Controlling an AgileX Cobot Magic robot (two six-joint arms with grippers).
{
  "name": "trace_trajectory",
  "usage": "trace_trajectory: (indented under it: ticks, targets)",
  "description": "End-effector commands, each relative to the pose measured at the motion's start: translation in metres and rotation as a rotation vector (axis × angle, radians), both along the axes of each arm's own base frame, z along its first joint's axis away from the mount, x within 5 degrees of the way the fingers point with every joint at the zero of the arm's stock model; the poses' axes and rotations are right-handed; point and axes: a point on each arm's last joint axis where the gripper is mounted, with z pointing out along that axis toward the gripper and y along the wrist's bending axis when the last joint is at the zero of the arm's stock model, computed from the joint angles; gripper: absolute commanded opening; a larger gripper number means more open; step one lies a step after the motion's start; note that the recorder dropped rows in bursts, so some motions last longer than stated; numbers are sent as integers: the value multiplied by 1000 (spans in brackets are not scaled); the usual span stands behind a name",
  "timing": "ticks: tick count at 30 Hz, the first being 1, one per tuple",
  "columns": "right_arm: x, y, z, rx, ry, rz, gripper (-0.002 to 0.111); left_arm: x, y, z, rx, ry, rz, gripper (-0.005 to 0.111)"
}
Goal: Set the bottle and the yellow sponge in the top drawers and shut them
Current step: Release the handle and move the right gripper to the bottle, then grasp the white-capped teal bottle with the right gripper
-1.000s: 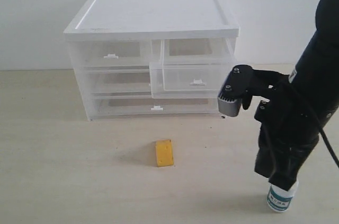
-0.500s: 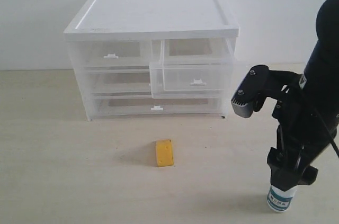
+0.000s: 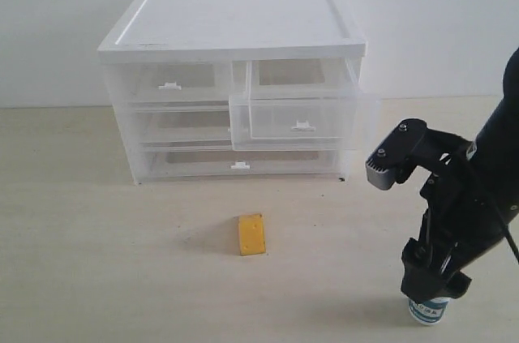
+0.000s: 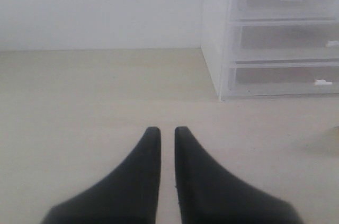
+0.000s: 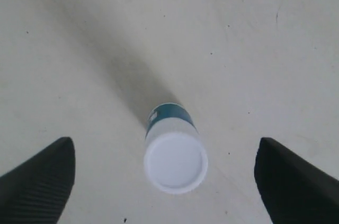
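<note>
Straddling the upright bottle (image 5: 175, 161), front-right of the cabinet (image 3: 235, 23), the right gripper (image 3: 432, 286) hangs wide apart, apparently ready to clamp. The cabinet's right top drawer (image 3: 296, 120) stands open to receive it. The sponge (image 3: 251, 234) lies in front; the left gripper (image 4: 167, 131) looks together, empty.

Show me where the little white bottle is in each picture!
Exterior view: the bottle stands at the bottom right on the table, mostly hidden under the right gripper.
Left wrist view: not in it.
Right wrist view: low in the middle, seen from above, between the open fingers.
Shared landmark: the pale table shows in all three views.
</note>
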Motion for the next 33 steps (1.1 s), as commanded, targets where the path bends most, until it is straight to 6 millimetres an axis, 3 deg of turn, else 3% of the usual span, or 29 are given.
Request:
trace_trajectory:
  ticks: [1, 9, 13, 16, 18, 19, 20, 24, 33]
  targets:
    - [5, 0, -20, -27, 53, 6, 82, 0, 0, -1, 3, -4, 2, 10]
    - [13, 1, -43, -62, 88, 9, 80, 0, 0, -1, 3, -4, 2, 10]
    - [13, 0, -45, -83, 92, 24, 55, 0, 0, -1, 3, -4, 2, 10]
    - [13, -1, -45, -90, 94, 20, 48, 0, 0, -1, 3, -4, 2, 10]
    - [14, -3, -45, -109, 82, 11, 27, 0, 0, -1, 3, -4, 2, 10]
    - [14, -4, -45, -123, 77, 20, 6, 0, 0, -1, 3, -4, 2, 10]
    - [14, -5, -46, -129, 82, 22, 0, 0, 0, -1, 3, -4, 2, 10]
    - [12, -6, -40, -138, 90, 29, 0, 0, 0, -1, 3, -4, 2, 10]
    - [-4, -6, 9, -60, -27, 123, 0, 0, 0, -1, 3, -4, 2, 10]
